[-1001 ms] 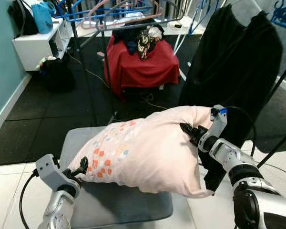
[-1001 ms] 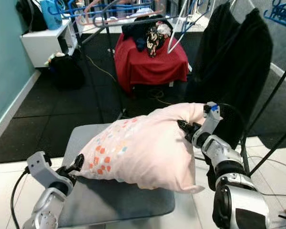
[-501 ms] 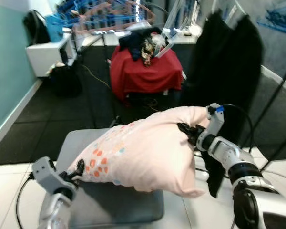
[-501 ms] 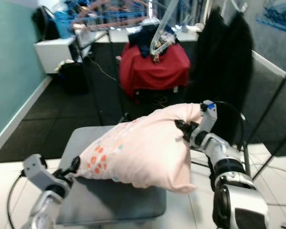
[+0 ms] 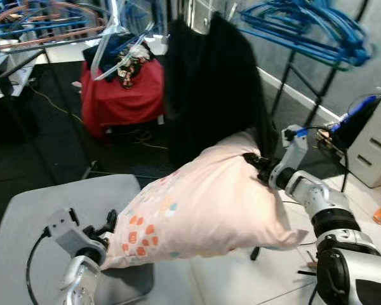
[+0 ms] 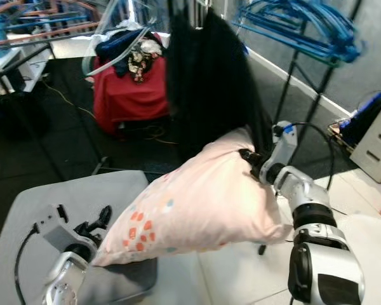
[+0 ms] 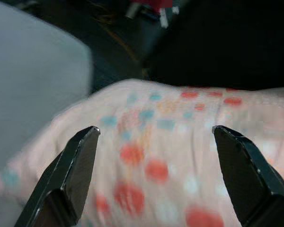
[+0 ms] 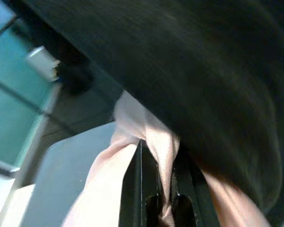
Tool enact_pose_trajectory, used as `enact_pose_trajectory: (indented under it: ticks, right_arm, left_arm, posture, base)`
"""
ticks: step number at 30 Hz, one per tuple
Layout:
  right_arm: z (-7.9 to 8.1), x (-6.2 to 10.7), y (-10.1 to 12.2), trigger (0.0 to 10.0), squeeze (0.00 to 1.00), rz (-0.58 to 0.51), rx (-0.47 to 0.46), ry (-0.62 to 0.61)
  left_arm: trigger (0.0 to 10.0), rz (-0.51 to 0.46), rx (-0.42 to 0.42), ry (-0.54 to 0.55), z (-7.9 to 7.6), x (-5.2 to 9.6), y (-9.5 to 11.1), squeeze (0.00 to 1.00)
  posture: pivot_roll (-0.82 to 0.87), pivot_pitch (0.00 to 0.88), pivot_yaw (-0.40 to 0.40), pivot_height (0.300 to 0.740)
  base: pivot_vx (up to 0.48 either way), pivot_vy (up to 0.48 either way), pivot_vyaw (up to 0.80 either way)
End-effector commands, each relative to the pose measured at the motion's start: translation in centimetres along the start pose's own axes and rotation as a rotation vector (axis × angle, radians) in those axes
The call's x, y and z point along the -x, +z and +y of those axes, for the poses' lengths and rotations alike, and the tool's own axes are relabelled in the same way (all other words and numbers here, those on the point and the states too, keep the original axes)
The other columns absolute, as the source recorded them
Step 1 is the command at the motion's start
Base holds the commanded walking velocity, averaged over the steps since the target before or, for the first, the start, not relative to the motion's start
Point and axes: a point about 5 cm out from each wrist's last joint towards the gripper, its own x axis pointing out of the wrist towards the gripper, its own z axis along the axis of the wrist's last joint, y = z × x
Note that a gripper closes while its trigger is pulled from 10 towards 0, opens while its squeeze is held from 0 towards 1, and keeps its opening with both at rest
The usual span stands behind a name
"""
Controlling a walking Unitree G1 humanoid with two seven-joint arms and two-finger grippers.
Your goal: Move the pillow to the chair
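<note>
Clearly the pillow (image 5: 203, 206) hangs in the air over the grey seat (image 5: 44, 210) edge, beside dark hanging clothes (image 5: 209, 82). Carrying it well means keeping both ends level. It is pale pink with orange and teal dots. The right end effector (image 5: 253, 164) pinches its corner; the left end effector (image 7: 154, 135) is spread around the dotted end.

black hanging garment (image 5: 209, 89) just behind pillow (image 5: 203, 210), rack pole (image 5: 286, 95) beside it
</note>
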Motion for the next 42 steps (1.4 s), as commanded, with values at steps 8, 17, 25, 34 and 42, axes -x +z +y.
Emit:
enact_pose_trajectory:
  ticks: [8, 17, 25, 34, 42]
  right_arm:
    - [-1.4, 0.9, 3.8, 10.0, 0.0, -0.089, 0.13, -0.205]
    - [-3.8, 2.5, 3.9, 10.0, 0.0, -0.018, 0.201, -0.439]
    - [-4.8, 3.9, 3.9, 10.0, 0.0, 0.076, 0.234, -0.531]
    - [-7.2, 6.7, 5.8, 10.0, 0.0, 0.079, 0.236, -0.728]
    - [-7.4, 7.4, 6.8, 10.0, 0.0, 0.065, 0.237, -0.767]
  left_arm:
    - [10.0, 0.024, 0.007, 0.016, 0.5, 0.0, -0.5, 0.0]
    - [10.0, 0.028, 0.011, 0.012, 0.5, 0.1, -0.6, 0.0]
    - [10.0, 0.039, 0.023, 0.009, 0.5, 0.0, -0.8, 0.0]
    - [10.0, 0.043, 0.058, -0.015, -0.1, -0.1, -1.1, 0.0]
    - [10.0, 0.044, 0.064, -0.022, -0.4, -0.1, -1.3, 0.0]
  posture:
    - [-0.25, 0.0, -0.043, 0.74]
    - [-0.25, 0.0, -0.033, 0.74]
    - [-0.27, 0.002, -0.026, 0.74]
    - [-0.28, 0.008, -0.025, 0.74]
    - [-0.29, 0.009, -0.027, 0.74]
  base:
    - [0.0, -0.48, -0.55]
    - [0.0, -0.48, -0.56]
    - [0.0, -0.406, -0.56]
    - [0.0, 0.0, -0.56]
    - [0.0, 0.0, -0.53]
